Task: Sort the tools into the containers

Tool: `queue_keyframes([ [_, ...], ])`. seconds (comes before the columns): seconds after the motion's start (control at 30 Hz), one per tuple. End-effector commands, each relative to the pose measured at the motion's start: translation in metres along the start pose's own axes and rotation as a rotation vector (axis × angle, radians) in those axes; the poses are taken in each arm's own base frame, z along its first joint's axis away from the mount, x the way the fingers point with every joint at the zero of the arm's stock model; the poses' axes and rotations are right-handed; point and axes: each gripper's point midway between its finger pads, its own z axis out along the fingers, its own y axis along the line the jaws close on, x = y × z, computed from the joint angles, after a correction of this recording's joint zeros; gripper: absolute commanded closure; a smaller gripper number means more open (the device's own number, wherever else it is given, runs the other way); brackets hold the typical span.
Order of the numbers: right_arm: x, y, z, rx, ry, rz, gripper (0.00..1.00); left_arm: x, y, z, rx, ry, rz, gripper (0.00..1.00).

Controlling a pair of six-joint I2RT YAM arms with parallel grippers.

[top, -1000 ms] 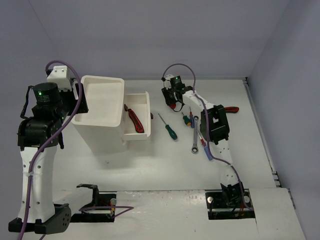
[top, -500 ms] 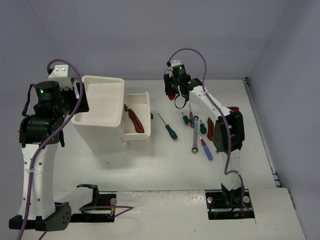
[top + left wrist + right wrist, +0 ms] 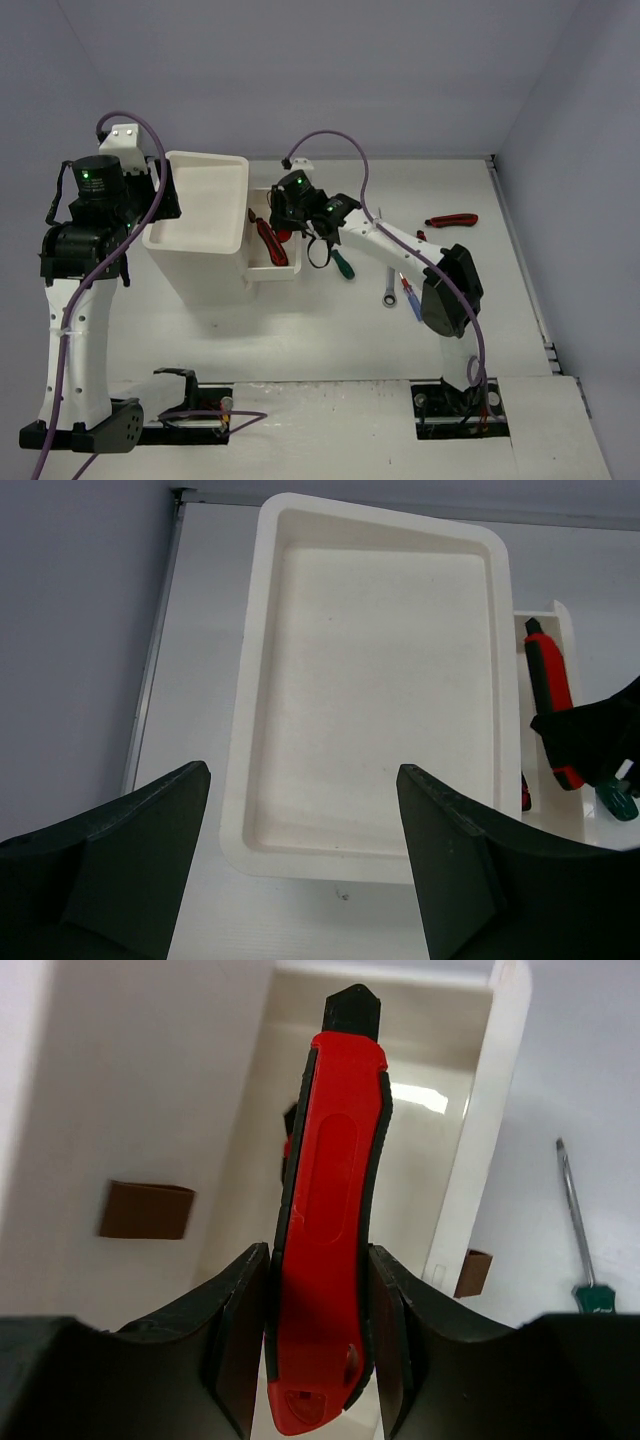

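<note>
The white box (image 3: 200, 272) stands left of centre, with its shallow tray top (image 3: 236, 200) bare. One drawer (image 3: 293, 205) is pulled out to the right with a red utility knife (image 3: 266, 240) lying in it. My right gripper (image 3: 287, 214) hangs over this drawer (image 3: 455, 1190), shut on a second red utility knife (image 3: 335, 1160) whose black tip points into the drawer. My left gripper (image 3: 302, 770) is open and empty above the near end of the tray top (image 3: 250, 730).
A green screwdriver (image 3: 342, 262), a silver wrench (image 3: 388, 292), a blue screwdriver (image 3: 413, 304) and a red-handled tool (image 3: 452, 219) lie on the table right of the box. Brown drawer handles (image 3: 146, 1210) show on the box front. The right arm stretches across the tools.
My right arm has swung left from the back middle of the table to over the open drawer, carrying the red knife. My left arm has barely moved.
</note>
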Motion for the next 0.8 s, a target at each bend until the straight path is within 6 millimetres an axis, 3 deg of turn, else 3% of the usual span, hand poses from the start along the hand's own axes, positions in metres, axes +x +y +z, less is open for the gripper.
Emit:
queue_keyframes([
  [0.0, -0.018, 0.0, -0.002, 0.048, -0.092, 0.082, 0.59, -0.025, -0.007, -0.011, 0.036, -0.089, -0.027, 0.28],
  [0.13, -0.033, -0.002, -0.016, 0.052, -0.13, 0.031, 0.39, -0.026, -0.008, -0.011, 0.042, -0.091, -0.031, 0.28],
  [0.27, -0.052, -0.028, -0.042, 0.088, -0.174, -0.002, 0.34, -0.025, -0.009, -0.01, 0.046, -0.087, -0.035, 0.28],
  [0.4, -0.06, -0.107, -0.079, 0.231, -0.214, 0.028, 0.35, -0.025, -0.014, -0.009, 0.071, -0.083, -0.037, 0.28],
  [0.47, -0.046, -0.168, -0.085, 0.341, -0.179, 0.048, 0.38, -0.026, -0.015, -0.008, 0.078, -0.082, -0.038, 0.28],
  [0.53, -0.043, -0.208, -0.103, 0.402, -0.18, 0.069, 0.4, -0.025, -0.018, -0.007, 0.09, -0.076, -0.041, 0.28],
  [0.6, -0.028, -0.262, -0.118, 0.491, -0.144, 0.086, 0.41, -0.024, -0.02, -0.005, 0.096, -0.069, -0.044, 0.28],
  [0.7, -0.002, -0.322, -0.132, 0.607, -0.078, 0.099, 0.42, -0.022, -0.022, -0.003, 0.105, -0.059, -0.044, 0.28],
  [0.77, 0.011, -0.344, -0.136, 0.644, -0.046, 0.128, 0.43, -0.019, -0.023, -0.001, 0.109, -0.052, -0.04, 0.28],
])
